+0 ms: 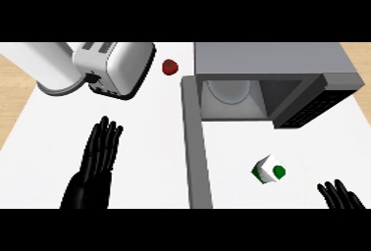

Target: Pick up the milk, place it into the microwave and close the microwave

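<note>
A small white milk carton with green markings is seen tilted near the counter's front edge, before the open microwave; the left hand and right hand are held spread, fingers straight.

A white counter fills most of the head view, its top smooth and evenly lit. Past its far corners a light wooden floor shows at the upper left and again at the upper right. At the back left of the counter stands a white toaster, with a white cylindrical appliance just beside it. A small red tomato lies near the toaster.
</note>
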Controlling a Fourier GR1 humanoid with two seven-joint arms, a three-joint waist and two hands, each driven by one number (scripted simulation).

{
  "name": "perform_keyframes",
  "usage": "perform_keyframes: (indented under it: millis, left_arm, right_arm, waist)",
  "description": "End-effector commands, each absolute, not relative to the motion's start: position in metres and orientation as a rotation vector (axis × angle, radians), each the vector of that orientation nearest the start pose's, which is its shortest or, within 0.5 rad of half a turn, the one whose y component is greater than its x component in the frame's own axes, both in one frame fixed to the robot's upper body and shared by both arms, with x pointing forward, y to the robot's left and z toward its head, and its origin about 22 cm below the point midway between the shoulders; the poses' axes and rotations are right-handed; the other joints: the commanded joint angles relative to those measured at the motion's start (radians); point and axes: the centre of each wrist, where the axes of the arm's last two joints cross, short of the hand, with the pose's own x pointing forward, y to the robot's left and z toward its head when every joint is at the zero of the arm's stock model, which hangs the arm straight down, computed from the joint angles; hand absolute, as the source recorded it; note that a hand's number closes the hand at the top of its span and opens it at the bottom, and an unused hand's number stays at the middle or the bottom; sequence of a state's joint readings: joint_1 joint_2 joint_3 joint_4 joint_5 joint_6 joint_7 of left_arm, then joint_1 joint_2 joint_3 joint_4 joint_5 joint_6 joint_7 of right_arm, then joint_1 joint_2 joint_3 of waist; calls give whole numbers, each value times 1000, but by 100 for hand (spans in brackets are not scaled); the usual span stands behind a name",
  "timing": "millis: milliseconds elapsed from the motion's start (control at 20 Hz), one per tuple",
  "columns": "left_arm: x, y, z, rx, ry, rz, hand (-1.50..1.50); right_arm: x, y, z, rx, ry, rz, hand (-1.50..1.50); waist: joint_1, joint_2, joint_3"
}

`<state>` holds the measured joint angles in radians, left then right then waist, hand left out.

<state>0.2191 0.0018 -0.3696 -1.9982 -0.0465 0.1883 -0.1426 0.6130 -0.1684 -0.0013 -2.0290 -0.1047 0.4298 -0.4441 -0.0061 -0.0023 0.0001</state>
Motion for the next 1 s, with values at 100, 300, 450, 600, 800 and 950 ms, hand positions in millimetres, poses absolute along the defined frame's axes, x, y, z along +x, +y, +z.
perform_keyframes:
  millis: [100,300,450,600,800,950]
  left_arm:
    - [163,153,54,-105,-1947,-2,-150]
    - [150,134,56,-97,-1942,5,-150]
    - [153,145,35,-129,-1921,25,-150]
    - [147,140,51,-156,-1904,4,-150]
    - [133,156,39,-163,-1901,1,-150]
    - [135,168,26,-169,-1901,15,-150]
  right_arm:
    - [88,-293,-11,153,-1862,242,-150]
    - [98,-294,-39,126,-1875,218,-150]
    - [118,-284,-62,118,-1863,212,-150]
    - [123,-296,-56,109,-1867,191,-150]
    - [152,-311,-87,67,-1843,195,-150]
    - [173,-297,-91,23,-1842,224,-150]
  waist:
    - [3,1,0]
    - [6,1,0]
    - [9,2,0]
    - [6,2,0]
    - [15,2,0]
    - [14,2,0]
